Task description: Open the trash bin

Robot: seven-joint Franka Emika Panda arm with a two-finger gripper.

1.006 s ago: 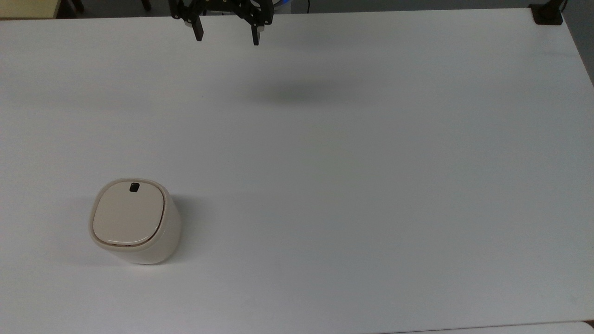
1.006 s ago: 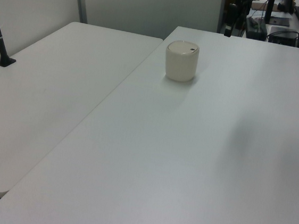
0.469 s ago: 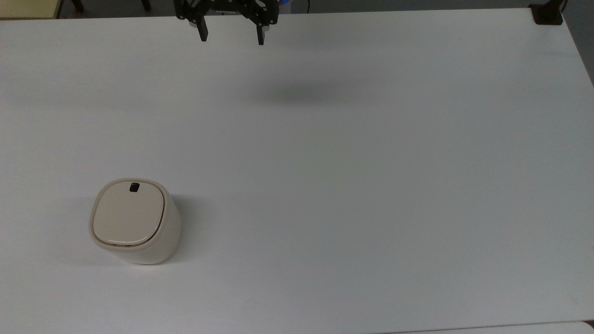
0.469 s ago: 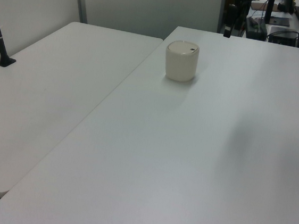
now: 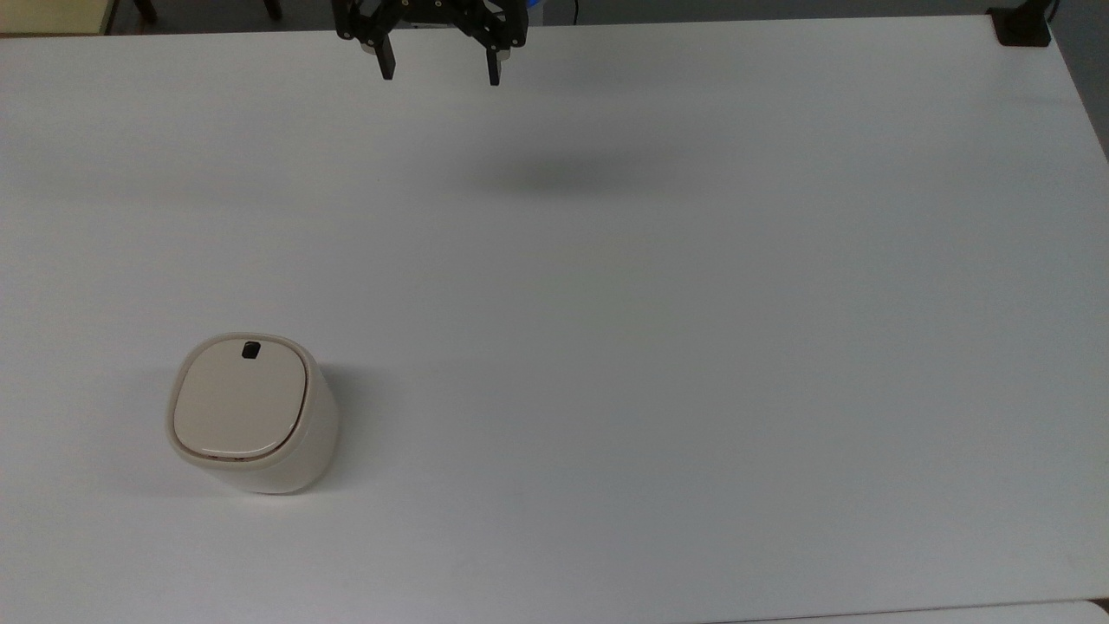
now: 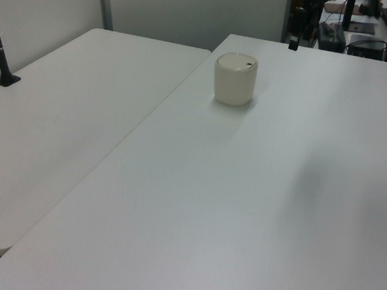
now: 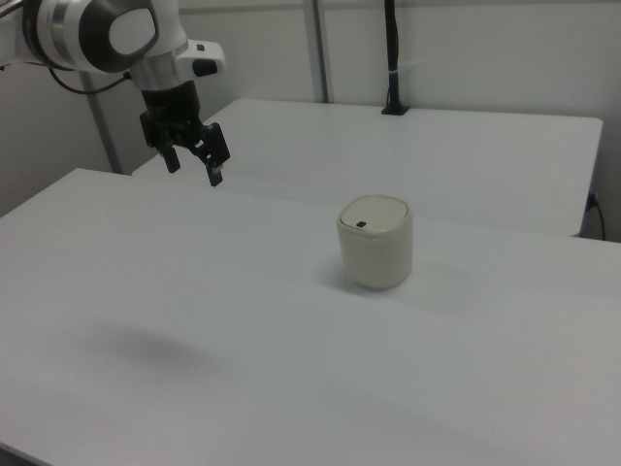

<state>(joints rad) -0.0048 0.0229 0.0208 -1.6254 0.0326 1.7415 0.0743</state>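
Gripper (image 5: pixel 440 71) hangs above the white table (image 5: pixel 693 347), fingers spread apart, holding nothing. Well away from it stands the closed cream trash bin (image 5: pixel 251 414). Approach has barely begun; next it must reach the small black latch button (image 5: pixel 251 350).

Two white tables (image 6: pixel 56 137) — pale partition wall (image 6: pixel 187 6).

Claw (image 5: pixel 440 74) slightly farther right in top view

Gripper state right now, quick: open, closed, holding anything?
Gripper: open, holding nothing, in the air well away from the trash bin, whose lid is closed.
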